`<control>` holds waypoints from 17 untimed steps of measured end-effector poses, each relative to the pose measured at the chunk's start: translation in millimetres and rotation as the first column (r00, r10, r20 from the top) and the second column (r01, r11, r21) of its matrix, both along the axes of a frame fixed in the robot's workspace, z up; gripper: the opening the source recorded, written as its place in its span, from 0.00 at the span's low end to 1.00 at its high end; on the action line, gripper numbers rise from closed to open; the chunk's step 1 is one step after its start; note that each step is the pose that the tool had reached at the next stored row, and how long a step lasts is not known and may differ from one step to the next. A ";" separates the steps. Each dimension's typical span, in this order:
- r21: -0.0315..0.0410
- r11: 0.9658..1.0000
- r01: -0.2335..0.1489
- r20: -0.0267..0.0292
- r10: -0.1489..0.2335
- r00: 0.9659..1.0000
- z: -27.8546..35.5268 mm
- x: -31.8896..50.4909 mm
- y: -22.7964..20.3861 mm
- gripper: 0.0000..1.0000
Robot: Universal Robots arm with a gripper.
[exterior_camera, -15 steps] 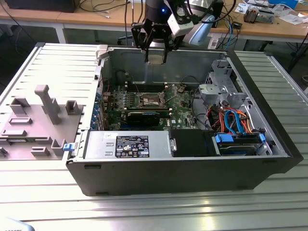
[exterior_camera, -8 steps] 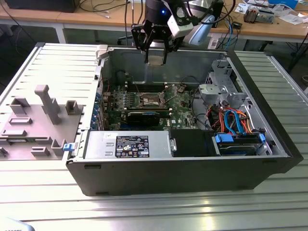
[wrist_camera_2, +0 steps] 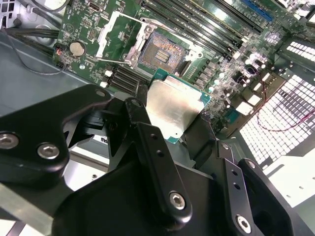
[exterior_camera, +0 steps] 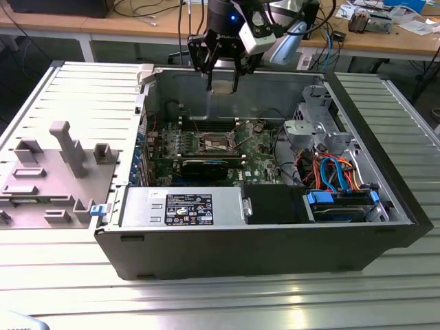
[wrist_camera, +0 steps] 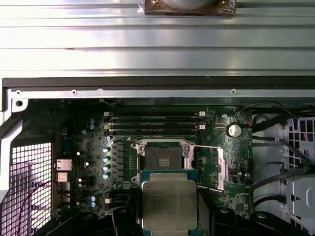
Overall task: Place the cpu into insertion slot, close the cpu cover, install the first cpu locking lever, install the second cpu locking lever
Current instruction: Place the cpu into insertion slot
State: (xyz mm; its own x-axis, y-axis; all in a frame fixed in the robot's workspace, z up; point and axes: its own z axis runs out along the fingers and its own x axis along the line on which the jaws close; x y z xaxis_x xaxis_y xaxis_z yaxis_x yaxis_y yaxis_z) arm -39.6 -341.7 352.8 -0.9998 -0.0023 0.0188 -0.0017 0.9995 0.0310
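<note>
Gripper closed on the chip, one finger on each of two opposite edges, above the open computer case near its far wall. In both wrist views the chip's silvery metal top faces the camera, and its nearly square outline lies edge-parallel with the empty socket on the green board. The socket cover stands swung open beside the socket.

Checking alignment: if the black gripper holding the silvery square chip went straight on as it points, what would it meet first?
Its silvery chip would probably touch the green motherboard near the open dark square socket; alignment unclear.
</note>
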 end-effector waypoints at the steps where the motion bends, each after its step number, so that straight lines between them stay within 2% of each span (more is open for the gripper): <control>1: 0.000 1.000 0.000 0.000 0.000 1.000 -0.8 0.0 0.0 0.55; 17: 0.000 1.000 0.000 0.000 0.000 1.000 -4.5 0.0 0.0 0.55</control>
State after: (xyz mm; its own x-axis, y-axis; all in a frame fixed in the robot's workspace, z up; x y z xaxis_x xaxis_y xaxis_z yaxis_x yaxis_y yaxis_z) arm -39.6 -341.7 348.3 -0.9998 -0.0024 0.0188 -0.0018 0.9995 0.0310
